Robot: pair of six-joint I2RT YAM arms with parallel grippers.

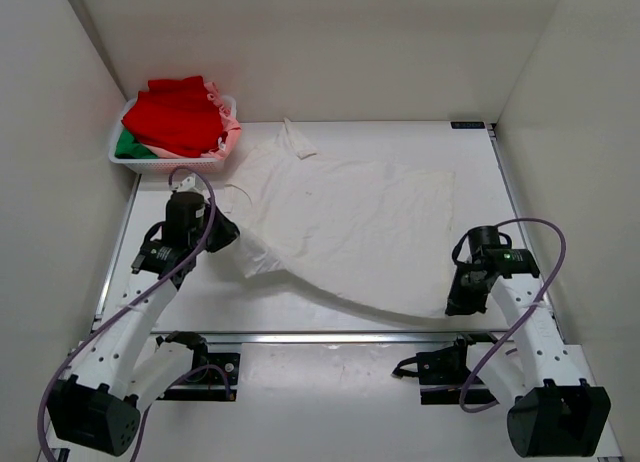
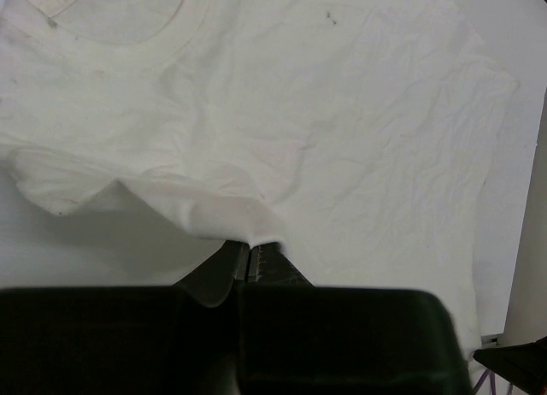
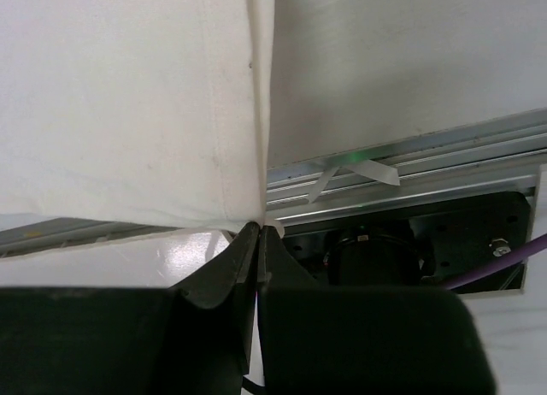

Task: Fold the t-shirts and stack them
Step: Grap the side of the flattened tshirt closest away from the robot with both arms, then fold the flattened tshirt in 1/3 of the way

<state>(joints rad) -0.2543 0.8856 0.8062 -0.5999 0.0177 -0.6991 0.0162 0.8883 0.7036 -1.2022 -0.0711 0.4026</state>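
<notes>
**Off-white shirt pinched at two edges, both arms holding**

The off-white t-shirt [image 1: 340, 222] lies spread and wrinkled across the middle of the desk [image 1: 200, 292]. Its near hem sags in a curve between the two arms.

At the shirt's 8 o'clock edge, the left gripper [image 1: 228, 232] has its fingers pressed together on a fold of cloth. The left wrist view shows the fabric bunched into a ridge right at the closed tips [image 2: 254, 251], with the neckband [image 2: 128, 36] farther off toward 11 o'clock.

At the shirt's 4 o'clock corner, the right gripper [image 1: 462, 304] pinches the hem. In its own view the fingers meet [image 3: 260, 234] on a thin edge of cloth that hangs taut above them, with the metal rail [image 3: 410, 168] of the desk's near edge behind.

At 10 o'clock from the shirt, in the far corner, stands a white mesh basket [image 1: 170, 165]. It holds a red t-shirt [image 1: 180, 112] on top, a pink t-shirt [image 1: 230, 137] at its 3 o'clock side and a green t-shirt [image 1: 130, 144] at its 8 o'clock side.
</notes>
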